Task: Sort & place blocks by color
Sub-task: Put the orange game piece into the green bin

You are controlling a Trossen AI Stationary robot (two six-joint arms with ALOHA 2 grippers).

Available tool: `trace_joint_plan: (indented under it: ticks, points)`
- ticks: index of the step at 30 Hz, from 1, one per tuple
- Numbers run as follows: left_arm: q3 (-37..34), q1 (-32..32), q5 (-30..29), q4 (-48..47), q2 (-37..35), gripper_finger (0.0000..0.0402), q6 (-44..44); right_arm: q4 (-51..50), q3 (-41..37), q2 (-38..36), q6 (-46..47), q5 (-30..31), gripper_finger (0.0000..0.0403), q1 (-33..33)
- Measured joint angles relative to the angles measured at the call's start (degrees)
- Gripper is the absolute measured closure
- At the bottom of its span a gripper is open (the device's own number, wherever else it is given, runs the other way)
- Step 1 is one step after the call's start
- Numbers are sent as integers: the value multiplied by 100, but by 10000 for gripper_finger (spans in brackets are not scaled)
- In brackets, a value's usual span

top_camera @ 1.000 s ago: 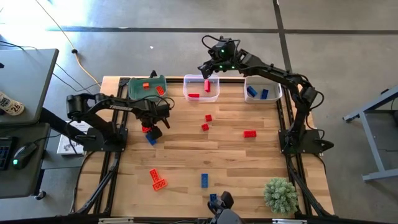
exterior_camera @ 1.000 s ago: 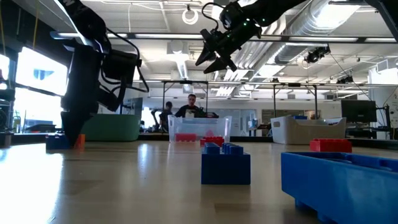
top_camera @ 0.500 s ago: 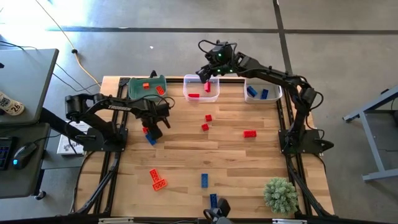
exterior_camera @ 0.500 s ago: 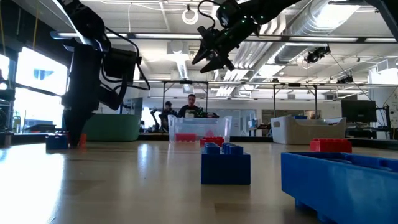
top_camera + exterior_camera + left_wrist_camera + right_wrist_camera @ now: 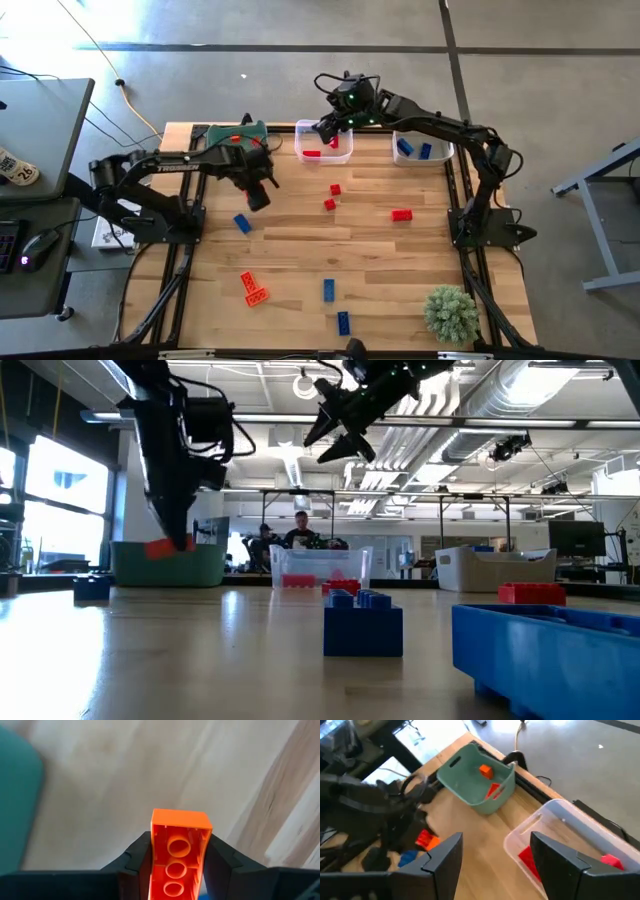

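Note:
My left gripper point(image 5: 257, 194) is shut on an orange block point(image 5: 178, 836) and holds it above the table point(image 5: 300, 250), near the green bin point(image 5: 236, 141). In the low view the block point(image 5: 159, 548) hangs clear of the wood. A blue block point(image 5: 241, 223) lies flat on the table just nearer than that gripper. My right gripper point(image 5: 496, 840) is open and holds nothing. It hovers high over the clear bin point(image 5: 324, 144), which holds red blocks point(image 5: 530, 857). More red blocks point(image 5: 331, 196), orange blocks point(image 5: 253, 288) and blue blocks point(image 5: 328, 290) lie on the table. My left gripper pinches the orange block by its two long sides point(image 5: 155, 856) between its two fingers point(image 5: 134, 861). The fingers run along the block, and its far end point(image 5: 180, 817) sticks out past them. Its hollow underside faces the wrist camera. The block is lifted clear of the table.
A pale bin point(image 5: 423, 146) with blue blocks stands at the far right. A green plant point(image 5: 450, 313) stands at the near right corner. The green bin holds orange blocks point(image 5: 486, 770). A person point(image 5: 303, 532) shows in the room beyond the table.
My left gripper has risen from the table with the orange block and gone toward the far edge, nearer the green bin. The blue block that lay beside it stays on the table. My right gripper has shifted a little toward the left above the clear bin.

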Motion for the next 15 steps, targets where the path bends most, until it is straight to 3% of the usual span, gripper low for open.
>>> trace_joint_plan:
  ticks: [10, 15]
  points:
    - [648, 952, -143, 252, -41, 297, 510, -41, 0, -19, 31, 4, 182, 351]
    - [822, 1584, -1054, 258, -39, 297, 870, -285, 0, -19, 41, -1, 182, 622]
